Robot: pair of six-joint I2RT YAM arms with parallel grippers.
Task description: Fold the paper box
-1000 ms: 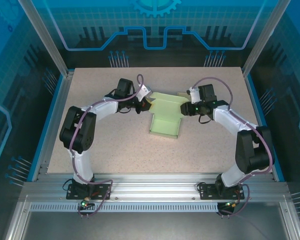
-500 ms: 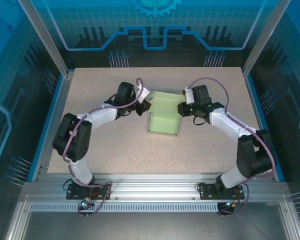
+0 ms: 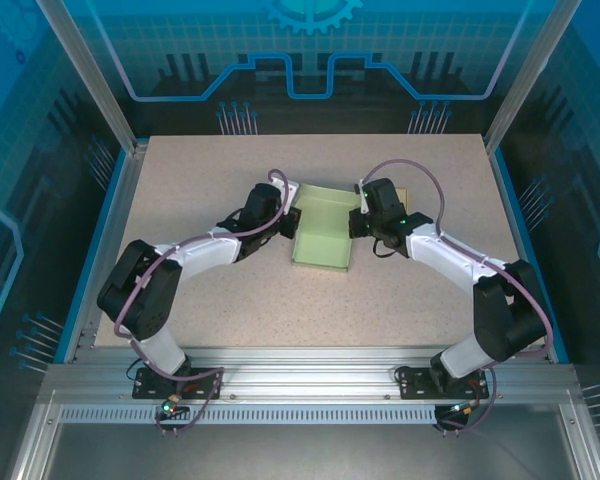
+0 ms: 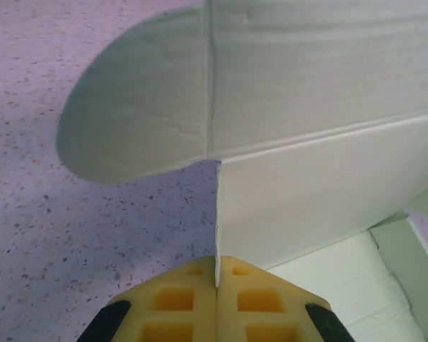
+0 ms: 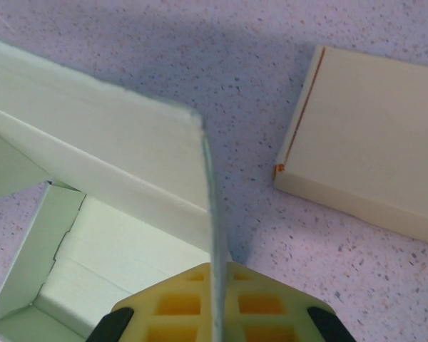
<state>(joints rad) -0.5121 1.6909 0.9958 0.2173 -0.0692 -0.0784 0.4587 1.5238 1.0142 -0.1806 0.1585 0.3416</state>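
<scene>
At the far middle of the desk (image 3: 230, 290), the left end effector (image 3: 290, 222) is clenched on the left edge of the pale green paper box's lid. In the left wrist view its yellow pads (image 4: 175, 299) pinch the thin upright edge of that lid, which stands straight up from the meeting line of the pads. Above the edge a rounded flap (image 4: 135, 121) hangs out over the speckled surface. The right end effector (image 3: 357, 222) grips the opposite edge of the lid the same way, with the sheet edge pressed between its pads. To its left the box's open white interior shows. Just beyond the right side of the box a flat cream carton (image 5: 371, 142) lies on the desk, apart from the box.
</scene>
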